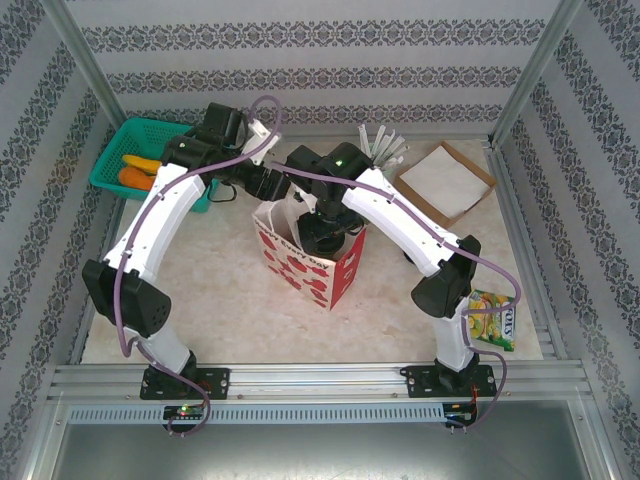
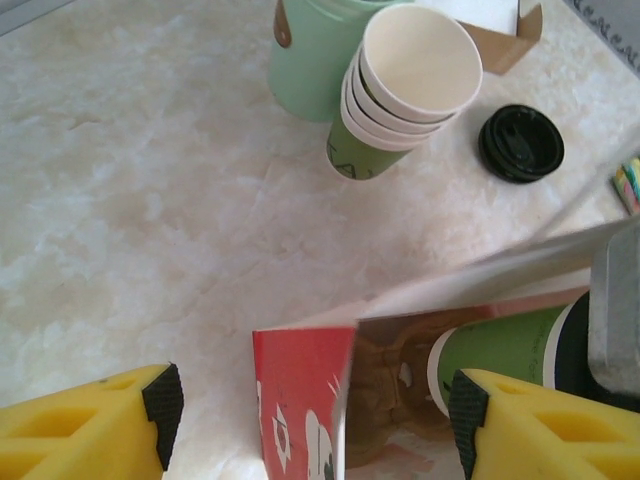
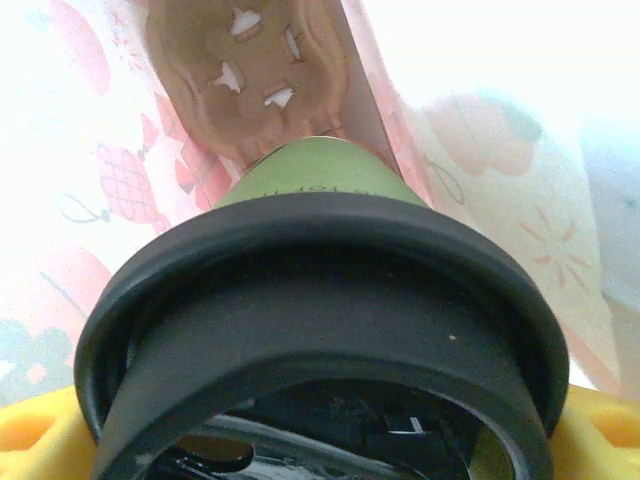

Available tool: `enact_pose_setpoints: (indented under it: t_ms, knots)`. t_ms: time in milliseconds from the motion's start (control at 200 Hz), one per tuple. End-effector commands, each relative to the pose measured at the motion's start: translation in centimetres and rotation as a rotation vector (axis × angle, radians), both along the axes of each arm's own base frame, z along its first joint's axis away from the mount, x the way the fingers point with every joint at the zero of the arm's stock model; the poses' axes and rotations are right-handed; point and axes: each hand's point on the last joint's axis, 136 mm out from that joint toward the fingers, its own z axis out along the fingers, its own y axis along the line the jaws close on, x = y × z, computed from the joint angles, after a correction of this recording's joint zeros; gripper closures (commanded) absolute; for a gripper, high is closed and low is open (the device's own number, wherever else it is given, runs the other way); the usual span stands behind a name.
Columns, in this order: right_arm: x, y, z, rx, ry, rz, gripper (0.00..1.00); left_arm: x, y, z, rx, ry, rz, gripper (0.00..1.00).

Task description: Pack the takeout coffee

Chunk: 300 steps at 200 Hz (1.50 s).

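**Right wrist view.** Nearest the lens is the black plastic lid [image 3: 320,300] of the takeout coffee [image 3: 310,178], a small dark-green paper cup. I read my right pincer [image 3: 320,440] as closed on the cup: its yellow pads [image 3: 40,430] flank the lid on both sides with no gap showing. The cup is inside the red-and-white printed paper bag [image 1: 310,268]. Its base points deeper in, towards a brown piece with cut-outs [image 3: 250,60] that I cannot identify.

**Left wrist view.** My left pincer [image 2: 315,410] stands wide open and grips nothing. The bag's upper edge runs between its pads, and the left-hand pad [image 2: 110,430] is apart from the bag's red wall. Through the bag mouth I see the cup held roughly upright.

**Beyond the bag, on the pale marbled bench [image 2: 150,200]:**
- a nested stack of green paper cups [image 2: 400,100], leaning
- a pale-green cylindrical canister [image 2: 310,55], touching the stack
- a loose black lid [image 2: 520,143], lying flat near the stack

**Top view.**
- An open cardboard box of white napkins [image 1: 445,180] lies beyond the bag to its right.
- A teal plastic basket [image 1: 135,150] lies beyond the bag to its left.
- A yellow-green snack packet [image 1: 492,318] lies nearer than the bag, to its right.
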Motion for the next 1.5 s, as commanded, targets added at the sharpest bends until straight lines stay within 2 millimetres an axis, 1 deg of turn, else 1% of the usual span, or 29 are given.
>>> enact_pose_setpoints:
  t_ms: [0,110,195,230,260,295,355,430,480,620,779,854,894,979,1134,1314,1369,1439,1494]
  knots:
    - [-2.4,-2.4,0.6,-0.089,0.053,0.013,0.61,-0.9,0.0,-0.4,0.027,0.011,-0.095,0.30]
    - [-2.5,-2.4,0.6,-0.089,0.056,0.015,0.60,-1.4,-0.3,-0.9,0.038,0.035,-0.118,0.35]
    - [-2.6,-2.3,0.6,-0.087,0.063,0.022,0.60,-1.7,-0.4,-1.3,0.054,0.048,-0.121,0.41]
    - [-2.8,-2.2,0.6,-0.085,0.065,0.033,0.60,-1.8,-0.3,-1.5,0.062,0.055,-0.116,0.46]
    - [-2.8,-2.1,0.5,-0.085,0.066,0.041,0.60,-1.9,-0.2,-1.6,0.069,0.062,-0.112,0.53]
    - [-2.9,-2.0,0.3,-0.088,0.074,0.048,0.60,-2.1,-0.2,-1.7,0.074,0.071,-0.112,0.64]
    - [-3.0,-2.0,0.2,-0.092,0.083,0.054,0.61,-2.4,-0.1,-1.5,0.071,0.075,-0.110,0.79]
    - [-3.2,-2.0,0.1,-0.098,0.093,0.064,0.61,-2.3,0.1,-1.2,0.070,0.053,-0.089,0.90]
    - [-3.2,-2.2,0.0,-0.108,0.100,0.072,0.62,-1.8,0.4,-1.2,0.082,0.032,-0.064,1.00]
    - [-3.2,-3.5,-0.5,-0.188,0.115,0.049,0.62,-1.1,0.7,-1.2,0.104,0.014,-0.048,1.00]
    - [-3.7,-3.8,-0.9,-0.199,0.139,0.044,0.62,-0.3,1.2,-0.9,0.129,-0.011,-0.037,1.00]
    - [-4.0,-4.1,-1.4,-0.217,0.159,0.046,0.62,0.4,1.3,-0.3,0.117,-0.022,-0.016,1.00]
    - [-4.3,-4.0,-1.7,-0.222,0.173,0.049,0.62,0.9,1.1,0.1,0.102,-0.029,-0.001,1.00]
    - [-4.5,-3.8,-1.9,-0.224,0.181,0.056,0.62,1.7,0.7,0.3,0.075,-0.018,0.025,1.00]
    - [-4.6,-3.9,-1.8,-0.223,0.179,0.063,0.62,2.7,0.3,-0.8,0.067,0.034,0.044,1.00]
    - [-5.0,-4.2,-1.8,-0.231,0.187,0.061,0.62,3.0,0.4,-1.2,0.097,0.042,0.026,1.00]
    - [-5.1,-4.1,-1.8,-0.230,0.189,0.063,0.62,3.0,0.4,-0.9,0.099,0.047,0.018,1.00]
    - [-5.3,-3.9,-2.0,-0.231,0.198,0.076,0.62,3.1,-0.2,-0.7,0.075,0.055,-0.005,1.00]
    - [-5.5,-3.4,-2.3,-0.217,0.215,0.094,0.62,3.3,-0.9,-0.5,0.041,0.066,-0.020,1.00]
